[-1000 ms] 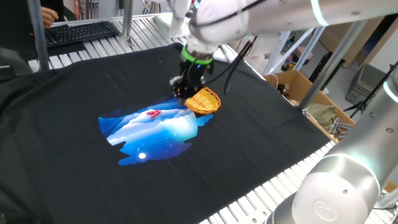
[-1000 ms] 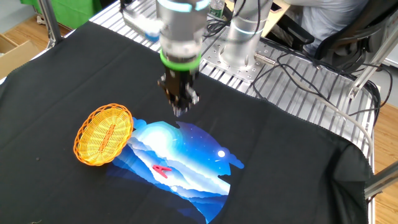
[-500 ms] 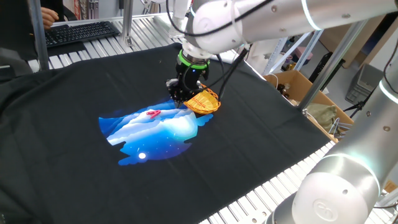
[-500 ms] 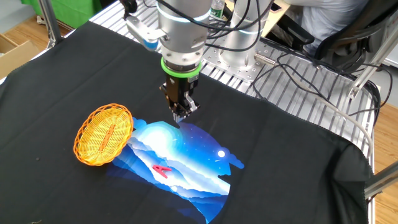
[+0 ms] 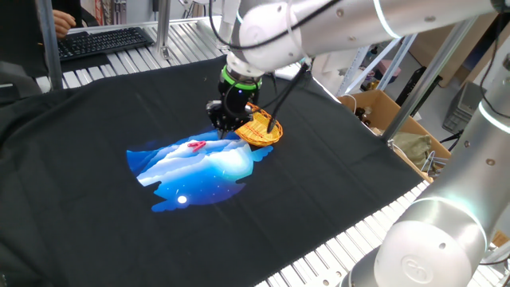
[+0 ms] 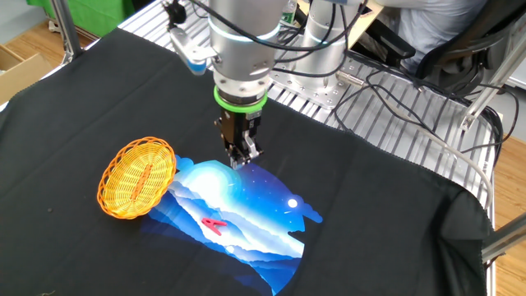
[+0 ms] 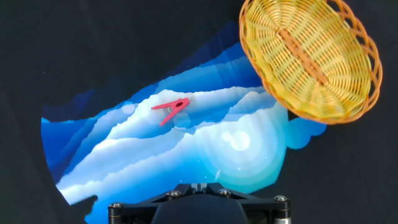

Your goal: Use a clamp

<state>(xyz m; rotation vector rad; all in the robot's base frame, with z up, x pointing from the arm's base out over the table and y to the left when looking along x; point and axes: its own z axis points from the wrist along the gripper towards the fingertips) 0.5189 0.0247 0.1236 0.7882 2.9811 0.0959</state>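
- Descending and shifting toward the printed cloth, the gripper (image 6: 244,158) is sitting lower than one second earlier, when it was hanging higher over the black table cover (image 6: 386,205).
- In the other fixed view, its tips are now hovering just above the far edge of the blue printed cloth (image 6: 246,205), beside the woven yellow basket (image 6: 136,177).
- Finger state: the fingers are appearing close together in both fixed views, but whether they are fully pressed together cannot be told; the hand view is showing only the gripper base.
- Nothing is being held between the fingers.
- The clamp (image 7: 171,109) is lying flat on the blue printed cloth, untouched and unmoved, well apart from the gripper (image 5: 223,126) and toward the far side of the cloth in the other fixed view (image 6: 214,224).
- The basket (image 7: 310,57) is resting partly on the cloth edge, apart from the clamp (image 5: 195,146).
- Judgement: the approach is under way; the grasp is not yet begun. The next move is likely calling for travel across the cloth and alignment with the clamp's long axis.
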